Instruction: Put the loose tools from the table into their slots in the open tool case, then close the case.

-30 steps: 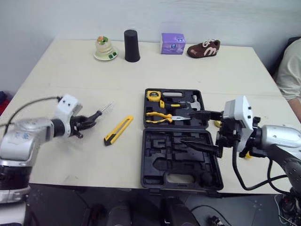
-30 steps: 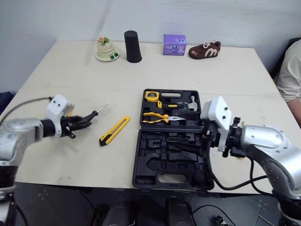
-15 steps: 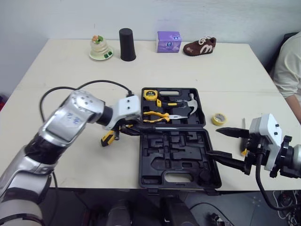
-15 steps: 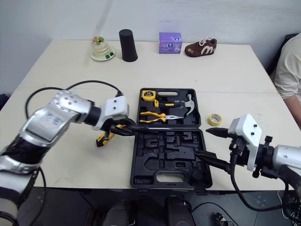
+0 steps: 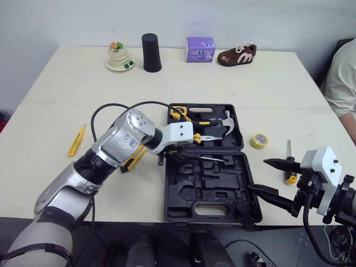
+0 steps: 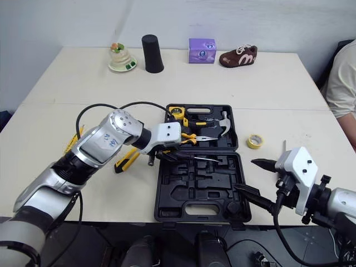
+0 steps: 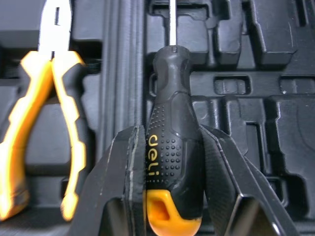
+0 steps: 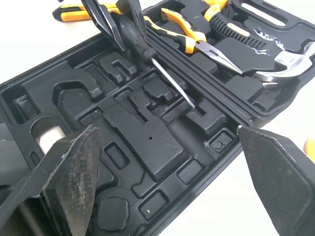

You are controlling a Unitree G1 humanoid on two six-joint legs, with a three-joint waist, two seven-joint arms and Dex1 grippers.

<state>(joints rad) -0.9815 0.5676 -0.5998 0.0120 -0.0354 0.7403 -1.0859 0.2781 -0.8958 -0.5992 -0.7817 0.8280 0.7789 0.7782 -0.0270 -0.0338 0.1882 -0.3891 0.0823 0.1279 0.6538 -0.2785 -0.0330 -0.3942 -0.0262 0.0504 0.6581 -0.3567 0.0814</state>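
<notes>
While gripping black screwdriver [image 7: 173, 142] by its handle in left jaws, hovering low over front tray of open tool case [image 5: 192, 192], just beside hinge, shaft pointing across moulded slots. Holding right jaws spread wide, empty, off case's front right corner. Seated in rear half: pliers [image 7: 49, 61], hammer [image 5: 225, 119], tape measure [image 5: 177, 113]. Lying on counter [image 5: 250, 78]: yellow utility knife [image 5: 129, 162] left of case, small screwdriver [image 5: 290, 169] and tape roll [image 5: 258, 141] right.

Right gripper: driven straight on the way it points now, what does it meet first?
Most likely the moulded front tray of the open black plastic tool case, just ahead of the open right gripper. Its height is unclear; clearing the tray, it would head for the black-handled screwdriver in the left gripper.
</notes>
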